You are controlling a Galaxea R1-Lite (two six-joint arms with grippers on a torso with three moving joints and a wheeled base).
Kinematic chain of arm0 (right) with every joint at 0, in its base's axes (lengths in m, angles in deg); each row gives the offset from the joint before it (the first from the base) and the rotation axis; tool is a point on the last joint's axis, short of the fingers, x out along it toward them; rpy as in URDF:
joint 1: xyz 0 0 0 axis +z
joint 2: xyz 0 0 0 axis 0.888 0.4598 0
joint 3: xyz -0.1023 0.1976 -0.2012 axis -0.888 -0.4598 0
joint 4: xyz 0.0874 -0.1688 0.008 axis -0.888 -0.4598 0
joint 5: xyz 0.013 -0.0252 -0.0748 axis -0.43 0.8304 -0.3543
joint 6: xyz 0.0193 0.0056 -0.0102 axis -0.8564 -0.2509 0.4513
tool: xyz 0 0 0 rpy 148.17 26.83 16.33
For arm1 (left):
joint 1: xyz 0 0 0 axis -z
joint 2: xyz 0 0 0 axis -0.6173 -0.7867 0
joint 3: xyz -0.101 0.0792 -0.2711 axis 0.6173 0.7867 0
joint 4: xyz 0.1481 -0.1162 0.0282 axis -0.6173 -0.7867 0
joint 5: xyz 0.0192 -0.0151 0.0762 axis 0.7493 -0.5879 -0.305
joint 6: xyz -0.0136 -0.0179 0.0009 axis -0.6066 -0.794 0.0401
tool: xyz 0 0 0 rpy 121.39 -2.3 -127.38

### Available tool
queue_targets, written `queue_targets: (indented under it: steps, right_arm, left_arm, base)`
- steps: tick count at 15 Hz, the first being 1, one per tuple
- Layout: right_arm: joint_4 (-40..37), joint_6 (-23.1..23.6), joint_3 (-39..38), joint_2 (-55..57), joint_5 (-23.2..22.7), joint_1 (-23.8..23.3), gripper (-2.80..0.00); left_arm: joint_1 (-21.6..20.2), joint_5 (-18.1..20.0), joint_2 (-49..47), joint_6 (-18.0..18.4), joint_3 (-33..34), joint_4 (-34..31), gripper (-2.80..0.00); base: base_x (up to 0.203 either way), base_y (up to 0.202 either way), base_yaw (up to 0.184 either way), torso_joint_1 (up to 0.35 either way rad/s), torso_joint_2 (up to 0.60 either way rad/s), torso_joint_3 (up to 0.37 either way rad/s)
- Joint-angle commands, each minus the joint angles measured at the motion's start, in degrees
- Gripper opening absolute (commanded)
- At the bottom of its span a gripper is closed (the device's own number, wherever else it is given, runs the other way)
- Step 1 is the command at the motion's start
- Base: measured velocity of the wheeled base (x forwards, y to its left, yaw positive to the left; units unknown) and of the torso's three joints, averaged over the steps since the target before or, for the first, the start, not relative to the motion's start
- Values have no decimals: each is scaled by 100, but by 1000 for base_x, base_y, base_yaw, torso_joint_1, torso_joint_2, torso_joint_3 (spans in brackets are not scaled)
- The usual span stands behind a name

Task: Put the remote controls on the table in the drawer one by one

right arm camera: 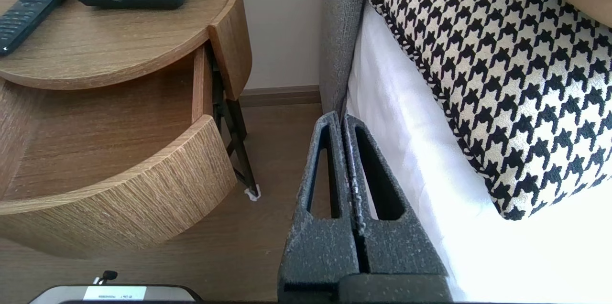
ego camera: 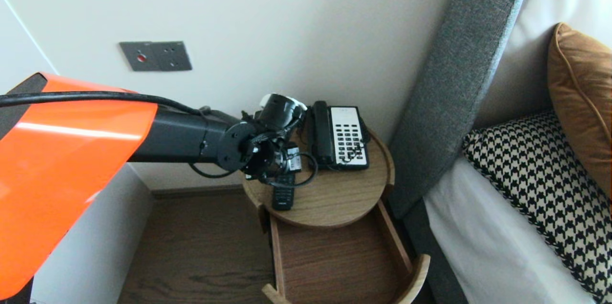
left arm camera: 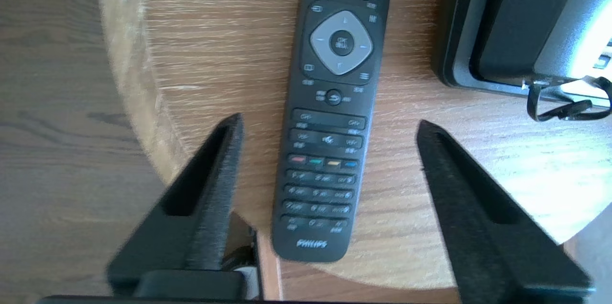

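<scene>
Head view: left arm reached in level from the left side toward the round table (ego camera: 334, 213), wrist bent down over the table top, cables looped around the wrist. Left gripper (left arm camera: 330, 122) pointed down at the table top, near its edge. Fingers (left arm camera: 215, 184) spread wide, released, one on each side of the remote (left arm camera: 330, 117), a strip of bare wood showing between each finger and the remote. Nothing grasped.

The black remote lay flat on the table top, buttons up. Its branded end sat close to the table's front edge, above the open drawer (ego camera: 334, 256). Its other end pointed toward the wall side of the table.

Telephone (ego camera: 339, 136) sat on the same table top, toward the wall and near the remote, handset in its cradle.

Right gripper (right arm camera: 345, 120) parked well apart from the table, low on the bed (right arm camera: 420, 160) side, aimed at the floor between the table and the bed. Fingers pressed together, clenched on nothing. Houndstooth pillow (right arm camera: 502, 84) lay on the bed, well apart from the table.
</scene>
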Motion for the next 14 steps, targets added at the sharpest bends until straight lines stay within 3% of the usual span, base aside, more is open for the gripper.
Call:
queue_targets:
  steps: [1,7,12,14]
  right_arm:
    - [0,2,0,-7,0,2,-280]
    - [0,2,0,-14,0,2,-280]
    - [0,2,0,-11,0,2,-280]
    - [0,2,0,-15,0,2,-280]
  left_arm:
    - [29,-19,-201,0,-2,83,0]
    - [-10,-18,-463,309,-63,551,0]
    - [-142,25,-523,1059,38,967,0]
    - [-174,35,-536,1189,103,1055,0]
  base:
    - [0,0,0,0,0,0]
    - [0,0,0,0,0,0]
    - [0,0,0,0,0,0]
    - [0,0,0,0,0,0]
